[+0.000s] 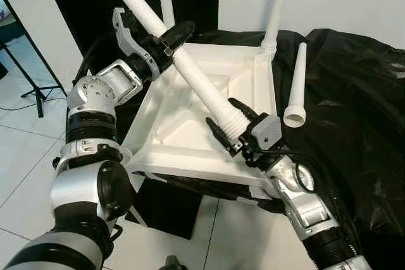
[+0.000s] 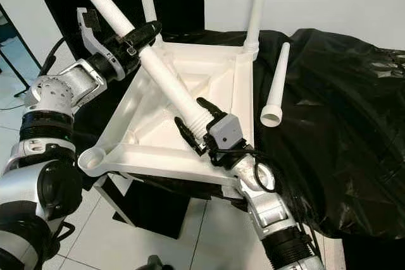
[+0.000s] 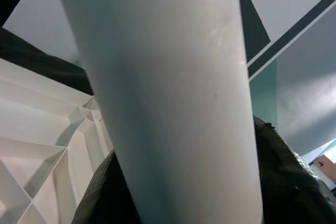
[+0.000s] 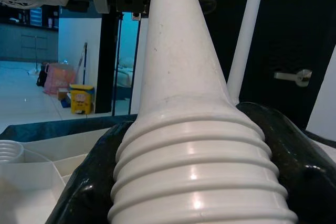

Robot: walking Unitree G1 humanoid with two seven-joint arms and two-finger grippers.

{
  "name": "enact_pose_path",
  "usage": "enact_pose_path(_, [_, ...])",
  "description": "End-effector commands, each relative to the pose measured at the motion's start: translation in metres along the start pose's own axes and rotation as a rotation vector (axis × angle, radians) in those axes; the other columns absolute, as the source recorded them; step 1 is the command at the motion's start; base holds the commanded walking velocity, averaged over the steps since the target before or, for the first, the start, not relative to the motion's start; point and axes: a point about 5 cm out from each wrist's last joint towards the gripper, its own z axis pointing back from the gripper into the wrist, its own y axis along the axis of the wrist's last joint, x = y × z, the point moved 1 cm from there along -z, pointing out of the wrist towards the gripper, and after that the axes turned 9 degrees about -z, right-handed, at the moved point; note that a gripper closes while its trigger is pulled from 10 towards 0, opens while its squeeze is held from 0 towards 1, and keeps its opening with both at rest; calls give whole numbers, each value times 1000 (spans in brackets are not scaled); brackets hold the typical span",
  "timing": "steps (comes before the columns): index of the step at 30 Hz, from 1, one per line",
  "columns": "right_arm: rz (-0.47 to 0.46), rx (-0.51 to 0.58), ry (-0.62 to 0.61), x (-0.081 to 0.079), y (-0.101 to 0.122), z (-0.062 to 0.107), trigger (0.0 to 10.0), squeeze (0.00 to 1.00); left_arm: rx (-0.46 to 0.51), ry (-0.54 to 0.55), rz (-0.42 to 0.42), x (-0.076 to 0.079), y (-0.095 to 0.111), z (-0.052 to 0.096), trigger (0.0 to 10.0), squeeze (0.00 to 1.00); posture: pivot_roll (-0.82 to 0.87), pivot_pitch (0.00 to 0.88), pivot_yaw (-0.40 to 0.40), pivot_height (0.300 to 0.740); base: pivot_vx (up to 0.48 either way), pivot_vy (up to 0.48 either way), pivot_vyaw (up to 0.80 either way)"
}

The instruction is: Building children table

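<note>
The upturned white tabletop (image 1: 190, 124) lies on a black-draped surface (image 1: 354, 105), two legs already standing at its far corners and a loose leg (image 1: 296, 86) lying just beside its right edge. Slanting across it, the third leg (image 1: 190, 71) runs from upper left down to its threaded end over the near right part. The left tool (image 1: 166, 41) is clamped around its upper shaft, the right tool (image 1: 229, 128) around the threads, so the right arm is nearer the near right corner.
</note>
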Motion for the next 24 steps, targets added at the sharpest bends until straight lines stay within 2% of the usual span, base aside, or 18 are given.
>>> enact_pose_path(1, [-16, 16, -1, 2, 3, -2, 10000, 0, -5, -42, -45, 5, 5, -3, 0, 0, -1, 0, 30, 740, 0, 0, 0])
enact_pose_path(2, [-38, 11, 1, 2, 2, -3, 10000, 1000, -10, -43, -54, 4, 4, -4, 0, 0, 1, 0, 29, 740, 0, 0, 0])
enact_pose_path(6, [-81, 2, -16, 4, 0, -3, 10000, 1000, -18, -35, -59, 3, 3, -4, 0, 0, 1, 0, 26, 740, 0, 0, 0])
enact_pose_path(7, [-87, -1, -35, 6, 0, -3, 10000, 1000, -16, -30, -76, 3, 3, -5, 10000, 0, -1, 0, 24, 740, 0, 0, 0])
enact_pose_path(11, [-143, -31, -75, 10, -3, -3, 10000, 1000, -8, -19, -145, 5, 5, -6, 10000, 0, 0, 0, 21, 740, 0, 0, 0])
enact_pose_path(13, [-181, -63, -72, 10, -5, -5, 10000, 1000, 14, -42, -202, 13, 6, -7, 10000, 0, -5, 0, 17, 740, 0, 0, 0])
enact_pose_path(16, [-183, -72, -67, 10, -6, -6, 10000, 1000, 21, -51, -224, 17, 7, -8, 10000, 0, -5, 0, 17, 740, 0, 0, 0])
enact_pose_path(18, [-197, -119, -78, 11, -7, -10, 10000, 1000, 35, -70, -299, 27, 2, -9, 10000, 0, -3, 0, 11, 740, 0, 0, 0])
enact_pose_path(19, [-215, -149, -93, 12, -9, -12, 10000, 925, 42, -73, -327, 31, 0, -9, 10000, 0, -1, 0, 9, 740, 0, 0, 0])
enact_pose_path(20, [-215, -149, -93, 12, -9, -12, 10000, 925, 42, -73, -327, 31, 0, -9, 10000, 0, -1, 0, 9, 740, 0, 0, 0])
enact_pose_path(21, [-226, -175, -102, 13, -11, -15, 10000, 0, 50, -69, -357, 35, -4, -11, 10000, 0, 2, 0, 3, 740, 0, 0, 0])
enact_pose_path(23, [-220, -188, -83, 13, -11, -17, 10000, 0, 61, -64, -372, 38, -6, -11, 10000, 0, 6, 0, 0, 740, 0, 0, 0])
enact_pose_path(24, [-201, -198, -76, 13, -11, -20, 10000, 0, 71, -55, -408, 41, -11, -12, 10000, 0, 7, 0, -4, 740, 0, 0, 0])
